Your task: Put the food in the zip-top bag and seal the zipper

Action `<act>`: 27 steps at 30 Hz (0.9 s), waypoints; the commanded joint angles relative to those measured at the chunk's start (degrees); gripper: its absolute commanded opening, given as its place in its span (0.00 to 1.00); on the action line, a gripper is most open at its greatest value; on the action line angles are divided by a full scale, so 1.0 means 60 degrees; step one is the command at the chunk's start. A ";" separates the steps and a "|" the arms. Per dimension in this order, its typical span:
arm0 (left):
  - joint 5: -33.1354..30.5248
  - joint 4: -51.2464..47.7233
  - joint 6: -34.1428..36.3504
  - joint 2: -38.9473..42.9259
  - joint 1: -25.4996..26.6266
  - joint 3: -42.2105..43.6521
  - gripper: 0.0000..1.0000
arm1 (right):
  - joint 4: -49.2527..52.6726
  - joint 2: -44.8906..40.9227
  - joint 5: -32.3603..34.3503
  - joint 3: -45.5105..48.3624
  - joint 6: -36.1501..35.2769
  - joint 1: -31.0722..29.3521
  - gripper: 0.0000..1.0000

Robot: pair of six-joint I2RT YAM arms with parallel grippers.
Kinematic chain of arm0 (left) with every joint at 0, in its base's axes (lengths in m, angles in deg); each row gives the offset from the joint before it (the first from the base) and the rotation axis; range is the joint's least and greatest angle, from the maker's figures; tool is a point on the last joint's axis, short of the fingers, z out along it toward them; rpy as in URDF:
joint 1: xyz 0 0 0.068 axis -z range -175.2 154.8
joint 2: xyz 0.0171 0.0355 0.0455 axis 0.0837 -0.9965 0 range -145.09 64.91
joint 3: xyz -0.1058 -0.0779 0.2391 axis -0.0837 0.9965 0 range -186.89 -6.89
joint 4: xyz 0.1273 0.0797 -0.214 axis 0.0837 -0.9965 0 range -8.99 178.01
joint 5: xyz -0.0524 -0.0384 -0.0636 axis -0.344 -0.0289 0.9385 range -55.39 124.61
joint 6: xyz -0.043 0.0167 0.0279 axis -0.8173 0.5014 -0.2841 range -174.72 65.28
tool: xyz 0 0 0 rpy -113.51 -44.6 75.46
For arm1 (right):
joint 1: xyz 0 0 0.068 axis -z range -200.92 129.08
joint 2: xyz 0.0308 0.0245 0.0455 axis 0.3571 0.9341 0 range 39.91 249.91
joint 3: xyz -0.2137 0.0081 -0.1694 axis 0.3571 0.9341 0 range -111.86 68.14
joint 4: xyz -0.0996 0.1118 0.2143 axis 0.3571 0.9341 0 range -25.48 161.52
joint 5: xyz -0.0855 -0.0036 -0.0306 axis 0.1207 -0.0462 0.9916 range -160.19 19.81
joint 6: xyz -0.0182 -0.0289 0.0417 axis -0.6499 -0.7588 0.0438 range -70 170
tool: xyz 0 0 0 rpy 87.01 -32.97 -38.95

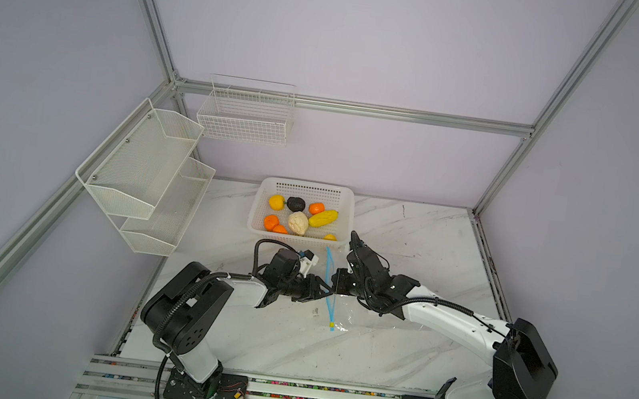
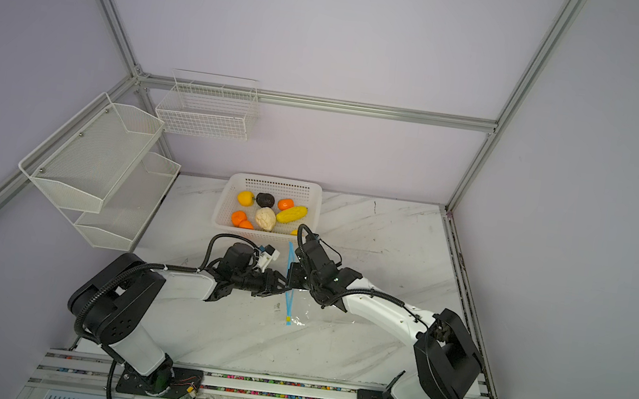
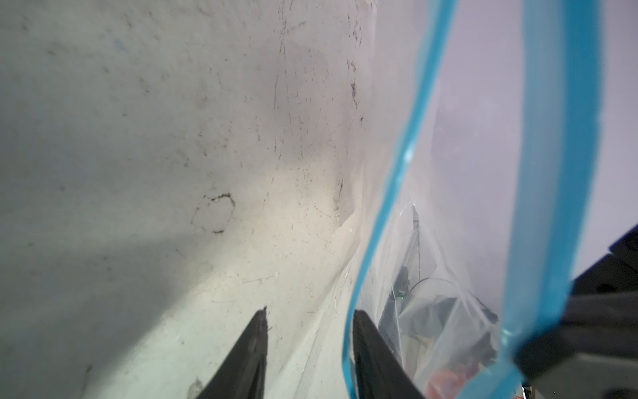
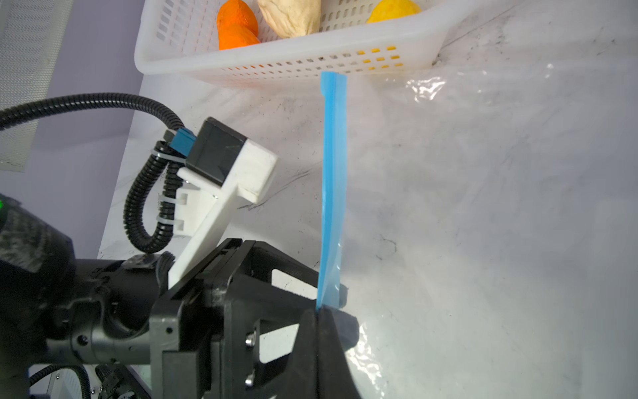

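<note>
My right claw (image 4: 317,331) clenches one lip of the zipper (image 4: 333,172); my left claw (image 3: 310,311) stands apart around the other. The bag (image 4: 483,155) lies below, food (image 1: 298,223) in the basket (image 4: 276,58) just beyond.

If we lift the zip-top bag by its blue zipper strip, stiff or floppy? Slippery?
Likely floppy: the zipper bows and gapes near where the right pincer pinches it. Probably light and slippery: the zip-top bag is thin, glossy, wrinkled clear film lying flat. Expect sagging, not a held shape.
</note>
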 commanded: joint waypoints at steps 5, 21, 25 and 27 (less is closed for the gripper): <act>0.0223 0.0415 0.0039 0.0409 0.0031 -0.0773 0.10 | 0.0135 -0.0373 0.0058 0.0065 0.0089 0.0038 0.00; -0.0193 -0.0362 0.0301 0.1086 0.0389 -0.1074 0.00 | 0.1402 0.0003 0.0889 -0.0724 -0.0496 0.0040 0.34; -0.0325 -0.0685 0.0487 0.1197 0.0485 -0.1176 0.00 | 0.1795 0.0068 0.1224 -0.1024 -0.0626 0.0000 0.36; -0.0369 -0.0853 0.0577 0.1255 0.0527 -0.1238 0.00 | 0.1972 0.0087 0.1300 -0.1212 -0.0650 -0.0050 0.38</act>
